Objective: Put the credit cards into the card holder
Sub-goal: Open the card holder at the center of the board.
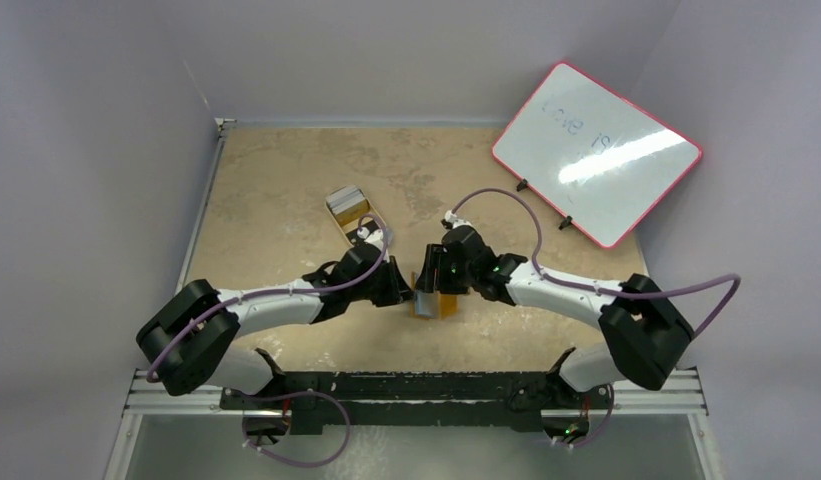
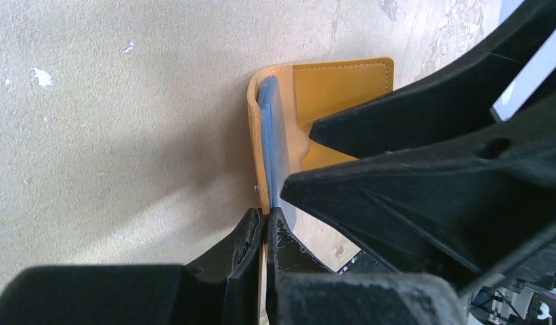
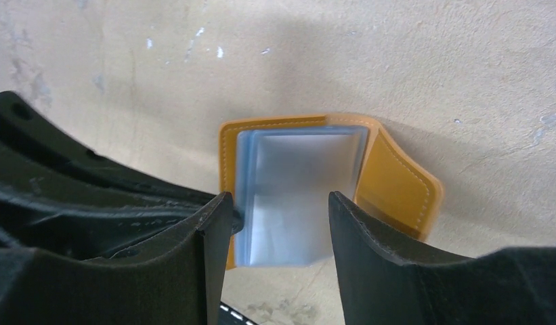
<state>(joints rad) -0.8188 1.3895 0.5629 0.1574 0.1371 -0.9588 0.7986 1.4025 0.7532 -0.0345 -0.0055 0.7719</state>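
The card holder [image 1: 448, 304] lies open on the table between both arms: orange-tan covers [image 2: 339, 84] with pale blue clear pockets [image 3: 295, 189] standing up from it. My left gripper [image 2: 267, 218] is shut on the near edge of one orange cover, which stands upright beside the blue pockets. Directly over the pockets, my right gripper [image 3: 278, 206] is open with one finger on each side of them; its left finger [image 3: 217, 223] touches their edge. A silvery sheet shows inside the pockets; I cannot tell if it is a card. More credit cards [image 1: 346, 199] sit stacked in a small tray.
The cream tray [image 1: 338, 224] holding the cards stands just behind my left gripper [image 1: 408, 293]. A red-framed whiteboard [image 1: 596, 150] leans at the back right. My right gripper's black fingers [image 2: 410, 183] fill the right half of the left wrist view.
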